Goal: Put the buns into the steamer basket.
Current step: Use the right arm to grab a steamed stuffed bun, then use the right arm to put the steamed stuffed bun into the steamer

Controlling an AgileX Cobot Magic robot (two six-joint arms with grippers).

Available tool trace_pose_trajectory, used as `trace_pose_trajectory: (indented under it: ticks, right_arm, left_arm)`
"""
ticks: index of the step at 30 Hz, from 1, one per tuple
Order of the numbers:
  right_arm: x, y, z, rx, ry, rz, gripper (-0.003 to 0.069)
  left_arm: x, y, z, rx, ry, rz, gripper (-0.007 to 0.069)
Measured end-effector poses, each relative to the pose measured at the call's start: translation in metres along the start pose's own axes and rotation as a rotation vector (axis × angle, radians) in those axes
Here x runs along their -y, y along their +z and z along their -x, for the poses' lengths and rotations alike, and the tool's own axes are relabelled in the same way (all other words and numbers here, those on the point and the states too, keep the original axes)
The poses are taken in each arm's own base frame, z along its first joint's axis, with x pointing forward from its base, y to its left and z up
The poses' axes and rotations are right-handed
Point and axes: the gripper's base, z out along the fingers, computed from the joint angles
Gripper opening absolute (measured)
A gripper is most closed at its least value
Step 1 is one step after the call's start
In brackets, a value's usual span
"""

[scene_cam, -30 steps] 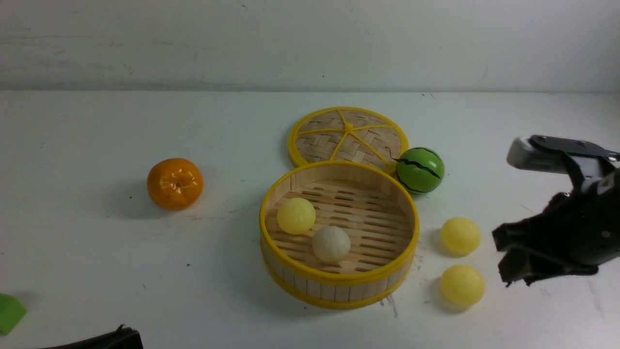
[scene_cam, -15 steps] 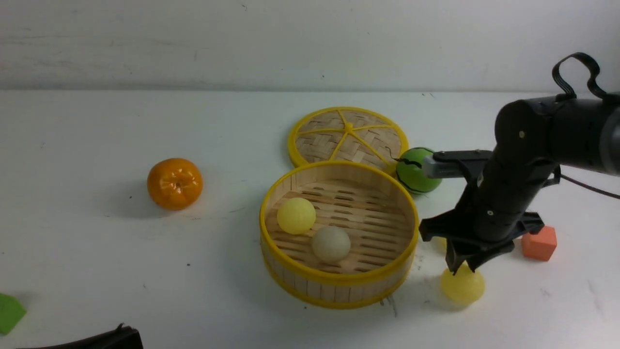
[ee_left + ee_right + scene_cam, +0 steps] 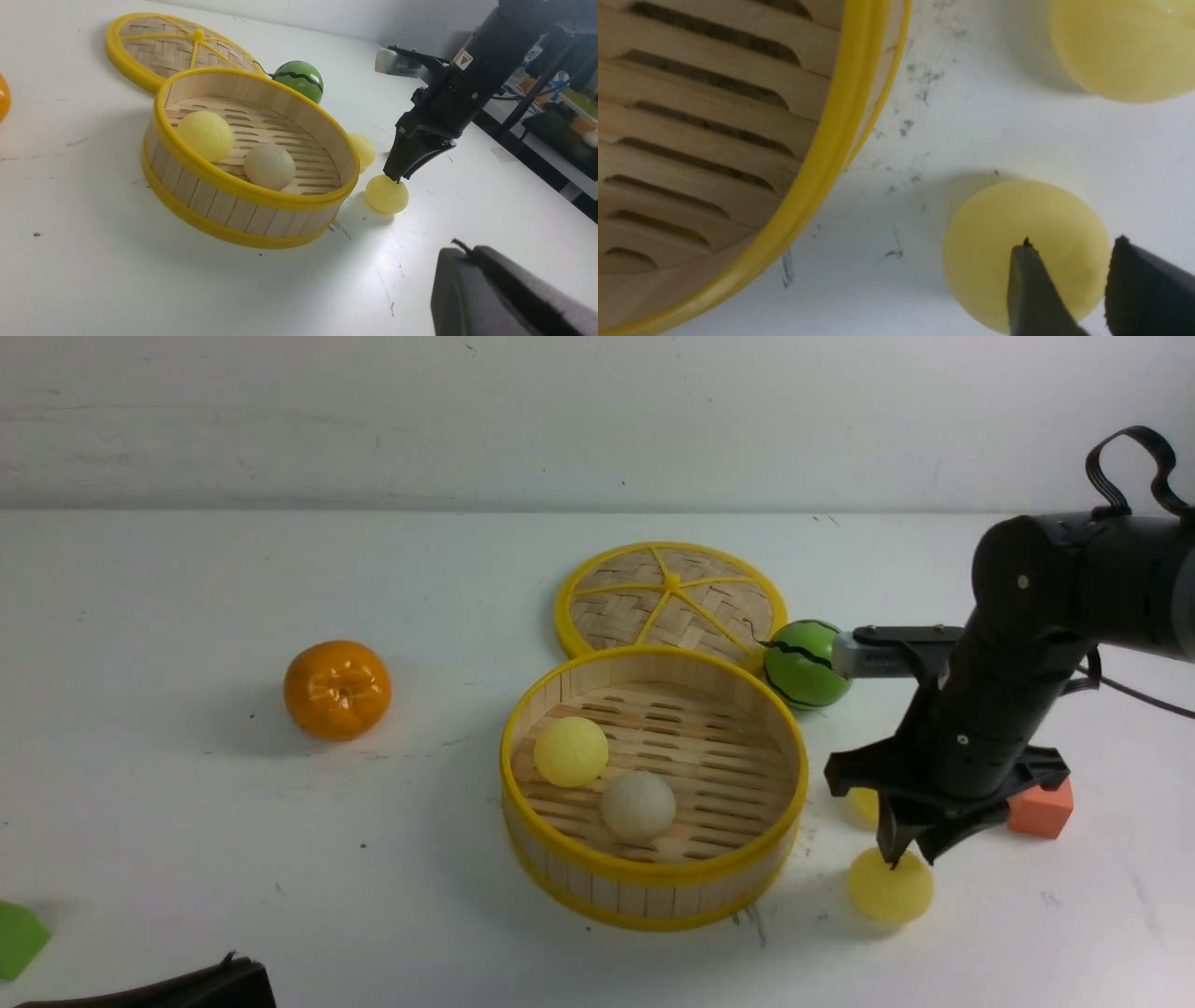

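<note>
**Right gripper poised over the loose bun**

Lower right: jaws seemingly just parted, empty, tips right above the bun on the tabletop. Steamer basket lies just left; the closed left gripper is well apart.

steamer basket: yellow rims, pale wood slats | buns: three pale yellow | off-white bun: creamy beige | lid: tan weave, yellow rim and spokes | watermelon ball: green, dark wavy stripes | tangerine: glossy orange | cube: orange-red | block: bright green | worktop: white, grey scuffs | right arm: black
</note>
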Motion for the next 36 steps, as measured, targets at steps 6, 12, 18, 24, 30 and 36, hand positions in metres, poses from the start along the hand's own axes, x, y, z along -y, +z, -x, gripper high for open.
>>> trace_pose_trajectory:
  ticks: [6, 12, 18, 24, 30, 36]
  right_arm:
    - [-0.006, -0.018, -0.008, 0.018, -0.019, 0.007, 0.0241]
    - [-0.005, -0.001, -0.010, 0.028, -0.015, 0.007, 0.0241]
    - [0.001, 0.015, -0.004, 0.034, 0.006, 0.005, 0.0239]
    - [0.001, 0.017, -0.004, 0.019, 0.009, 0.005, 0.0131]
    - [0.001, 0.012, -0.008, -0.010, -0.033, 0.003, -0.0003]
    - [-0.030, -0.054, -0.020, 0.107, -0.129, 0.067, -0.0003]
  left_arm:
    - [0.000, 0.000, 0.000, 0.000, 0.000, 0.000, -0.0003]
    - [0.000, 0.000, 0.001, 0.008, 0.000, -0.001, -0.0002]
    - [0.000, 0.000, 0.001, 0.010, 0.000, -0.001, 0.0002]
    - [0.000, 0.000, 0.001, 0.010, 0.000, -0.001, 0.0007]
    - [0.000, 0.000, 0.001, 0.010, 0.000, -0.001, 0.0013]
    - [0.000, 0.000, 0.002, 0.018, 0.000, -0.001, 0.0018]
